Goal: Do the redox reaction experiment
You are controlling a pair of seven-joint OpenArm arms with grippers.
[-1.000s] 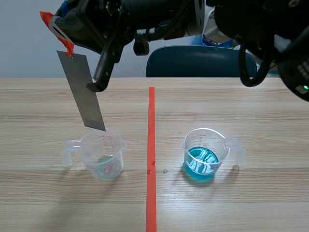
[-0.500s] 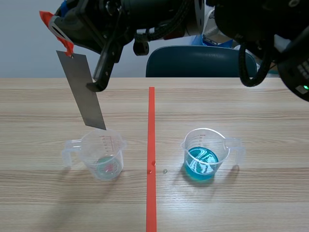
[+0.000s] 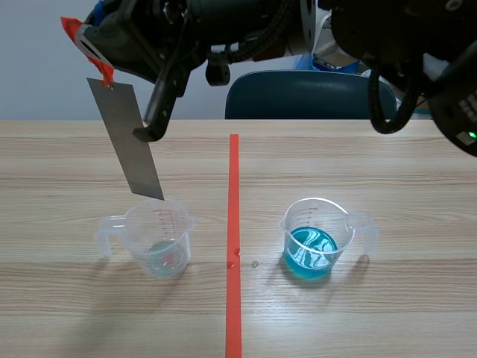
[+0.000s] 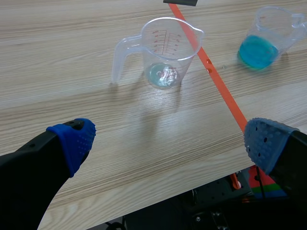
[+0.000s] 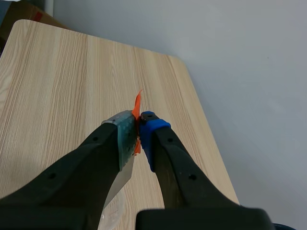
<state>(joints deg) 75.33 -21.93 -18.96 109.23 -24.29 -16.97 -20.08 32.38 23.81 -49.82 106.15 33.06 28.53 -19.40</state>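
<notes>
- The grey metal strip (image 3: 127, 142) is hanging in the air, tilted, over the left side of the table (image 3: 74, 313). Its low corner is hanging just above the mouth of the clear cup (image 3: 160, 240). I think it is not touching the liquid yet.
- The right gripper (image 5: 138, 128) is pinching the orange tab (image 3: 74, 30) tied to the strip's top end. I am guessing that holding it up there is keeping the fingers away from the liquid.
- The right arm is reaching across from its own side to the left half of the table.
- The clear cup is holding only a little pale liquid at the bottom. The strip is pointing down at it, so I think it is lined up to go in.
- The other cup (image 3: 313, 240), with bright blue liquid, is standing well apart, past the red tape line (image 3: 234, 186).
- The left gripper (image 4: 170, 140) is spread wide with nothing in it. It is hanging low above the table, facing both cups.
- I am thinking the next job is lowering the strip in without bumping the rim and tipping the cup.
</notes>
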